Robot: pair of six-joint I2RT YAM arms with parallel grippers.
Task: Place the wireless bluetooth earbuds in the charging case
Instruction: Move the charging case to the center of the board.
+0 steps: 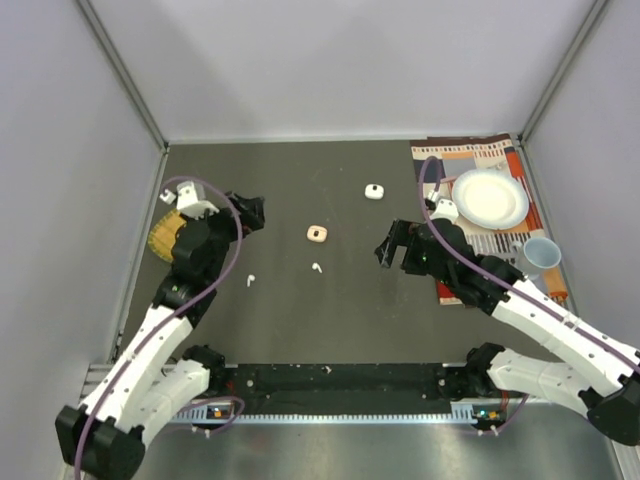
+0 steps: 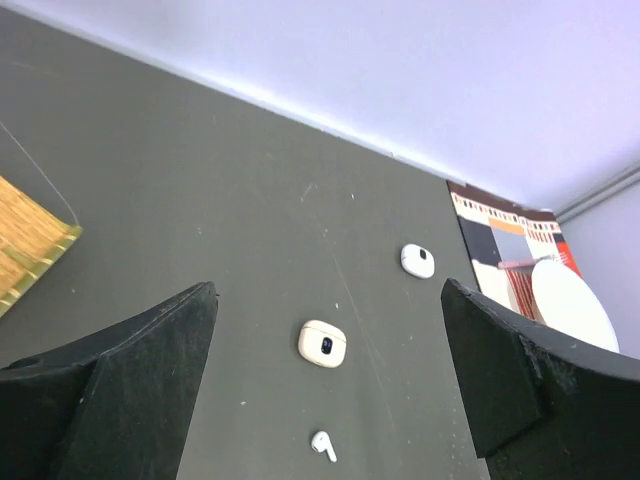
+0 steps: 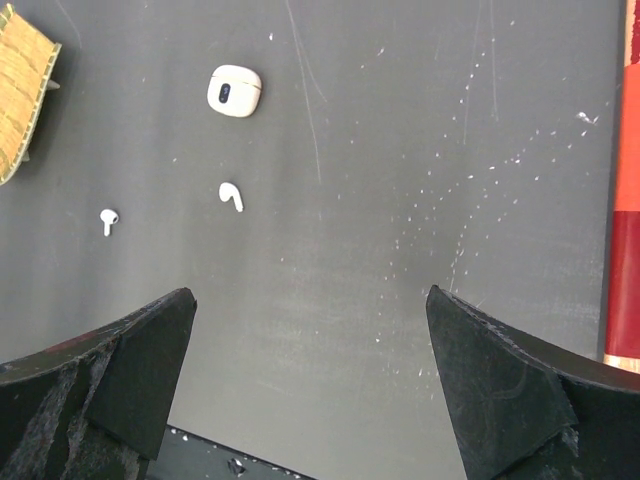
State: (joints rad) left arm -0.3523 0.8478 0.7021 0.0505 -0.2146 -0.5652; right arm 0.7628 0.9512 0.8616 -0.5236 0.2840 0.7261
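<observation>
Left hand (image 1: 256, 215) spread wide (empty), right hand (image 1: 386, 250) likewise, two white earbuds (image 1: 317, 268) lying loose

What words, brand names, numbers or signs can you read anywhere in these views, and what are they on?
No text can be read in any view.
On the peach charging case: only a dark mark in its middle, no lettering visible.
On the white charging case: the same.
On the patterned placemat: stripes and colour blocks, no letters.
On the coloured specks at the left arm's base: too small to read.
</observation>
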